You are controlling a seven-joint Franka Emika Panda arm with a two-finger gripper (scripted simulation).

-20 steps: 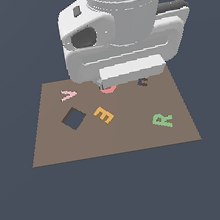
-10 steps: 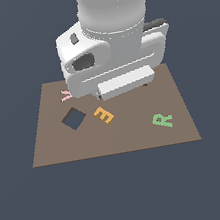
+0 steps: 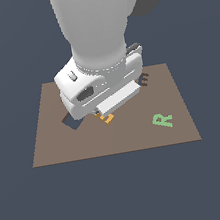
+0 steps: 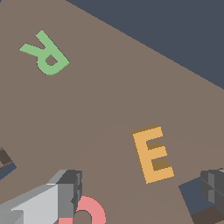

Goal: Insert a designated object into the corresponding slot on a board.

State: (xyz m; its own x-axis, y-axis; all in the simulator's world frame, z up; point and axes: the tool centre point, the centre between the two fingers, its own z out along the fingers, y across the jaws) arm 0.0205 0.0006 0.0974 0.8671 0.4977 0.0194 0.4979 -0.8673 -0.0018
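Observation:
The orange-yellow E block [image 4: 152, 154] lies flat on the brown board [image 4: 100, 109]. In the exterior view only its tip [image 3: 107, 118] shows under my hand [image 3: 100, 85]. My gripper [image 4: 140, 190] is open and empty. It hovers low over the board, with one finger [image 4: 65, 192] and the other [image 4: 213, 184] wide apart and the E just ahead of the gap between them. The E-shaped slot [image 3: 145, 78] is a small dark cutout on the board [image 3: 52, 147], beside my hand on the exterior view's right. A corner of it shows at the wrist view's edge [image 4: 4, 161].
A green R [image 3: 162, 120] [image 4: 45, 53] lies on the board toward the exterior view's right. The dark square hole [image 3: 72, 122] [image 4: 196, 197] sits right beside the E. A pink curved letter [image 4: 89, 210] lies by one finger. The pink V is hidden by my hand.
My hand has come down and forward over the board. It now covers the V and most of the E, which were in plain sight before. The letters have not moved.

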